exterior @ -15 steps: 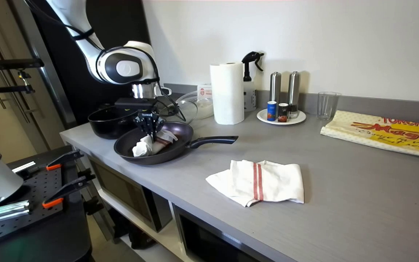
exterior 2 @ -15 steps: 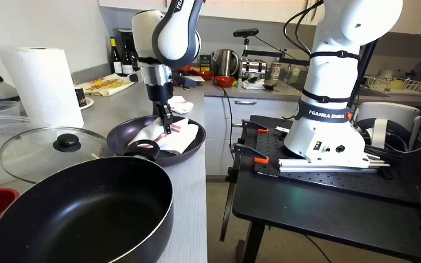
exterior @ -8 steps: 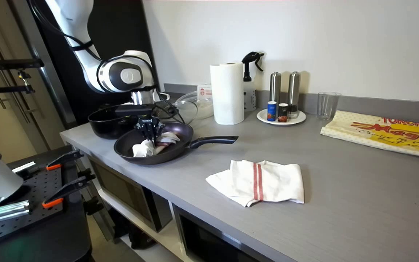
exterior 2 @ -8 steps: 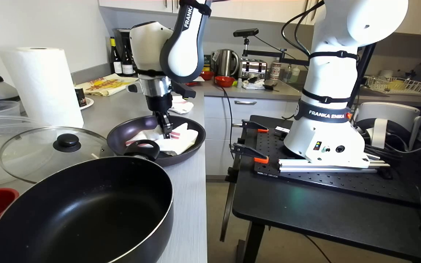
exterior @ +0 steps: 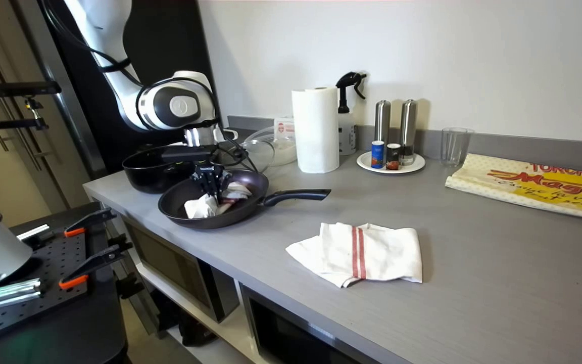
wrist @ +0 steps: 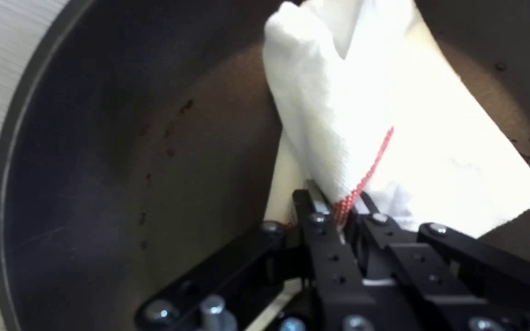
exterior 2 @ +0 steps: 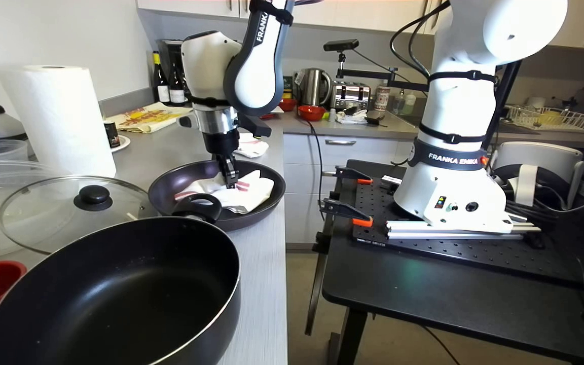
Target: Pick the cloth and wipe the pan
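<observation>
A white cloth with red stripes lies crumpled in the dark frying pan; the cloth shows in both exterior views (exterior: 201, 207) (exterior 2: 254, 192) and in the wrist view (wrist: 430, 151). The pan (exterior: 174, 199) (exterior 2: 170, 182) (wrist: 95, 193) stands on the counter with its handle out to one side. My gripper (exterior: 215, 196) (exterior 2: 230, 183) points down into the pan. In the wrist view my gripper (wrist: 336, 202) is shut on a fold of the cloth at a red stripe. Small dark specks show on the pan's bottom. The cloth hides part of that bottom.
A second folded striped cloth (exterior: 382, 253) lies on the counter. A deep black pot (exterior 2: 119, 294) and a glass lid (exterior 2: 43, 213) stand beside the pan. A paper towel roll (exterior: 315, 131) and a plate with shakers (exterior: 361, 161) are further back. The counter edge (exterior: 210, 247) is near the pan.
Over the last second my gripper has moved down into the pan. The cloth is more bunched around the fingers. The pan has stayed in place.
</observation>
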`<action>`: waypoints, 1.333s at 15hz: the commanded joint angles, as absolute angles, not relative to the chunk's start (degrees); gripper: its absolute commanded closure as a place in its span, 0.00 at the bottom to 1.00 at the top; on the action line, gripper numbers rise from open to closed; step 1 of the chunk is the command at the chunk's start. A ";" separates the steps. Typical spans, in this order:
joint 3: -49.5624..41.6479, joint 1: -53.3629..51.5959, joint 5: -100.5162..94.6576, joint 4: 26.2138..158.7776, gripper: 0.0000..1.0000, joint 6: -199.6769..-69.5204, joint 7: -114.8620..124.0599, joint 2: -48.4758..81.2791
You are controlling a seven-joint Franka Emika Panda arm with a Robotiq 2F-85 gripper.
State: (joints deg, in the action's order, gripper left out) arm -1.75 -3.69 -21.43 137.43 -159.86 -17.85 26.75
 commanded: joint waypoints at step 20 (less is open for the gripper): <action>-0.67 -4.88 -21.94 133.34 0.97 -165.39 -16.55 32.03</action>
